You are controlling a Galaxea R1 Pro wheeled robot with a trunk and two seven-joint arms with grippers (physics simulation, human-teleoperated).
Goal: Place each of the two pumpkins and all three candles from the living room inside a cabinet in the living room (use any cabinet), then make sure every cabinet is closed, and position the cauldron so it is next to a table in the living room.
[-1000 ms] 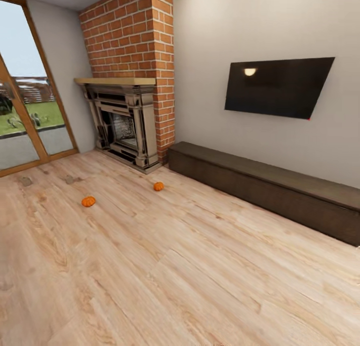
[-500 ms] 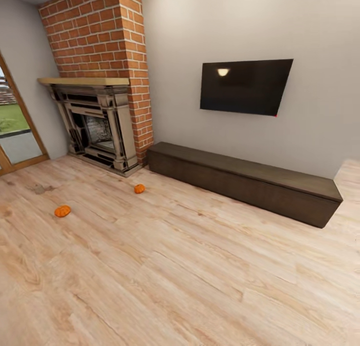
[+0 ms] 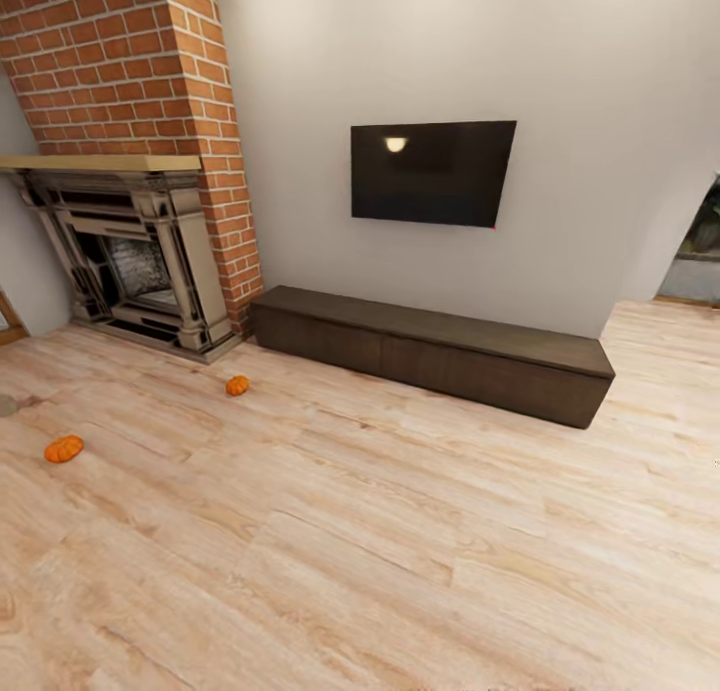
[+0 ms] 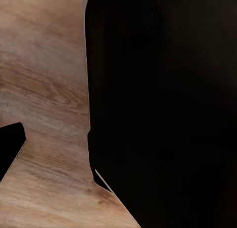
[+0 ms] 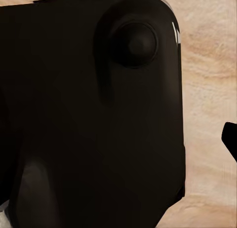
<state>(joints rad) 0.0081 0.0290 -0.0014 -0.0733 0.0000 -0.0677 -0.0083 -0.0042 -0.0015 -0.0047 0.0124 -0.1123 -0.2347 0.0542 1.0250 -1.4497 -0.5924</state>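
Sitting on the floor at ten o'clock, two pumpkins (image 3: 237,385) (image 3: 63,449), cabinet (image 3: 430,352) beyond (grippers' state: cannot tell, dark bodywork blocks both).

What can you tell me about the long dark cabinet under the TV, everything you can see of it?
The cabinet is a low, long, dark-brown unit that looks like wood, with a flat top and plain handleless fronts. A faint vertical seam splits the front into sections, and all appear closed. It stands on the light wooden floor, its back against the grey wall, below the wall-mounted TV. Its left end sits close to the brick fireplace. Nothing visible rests on its top.
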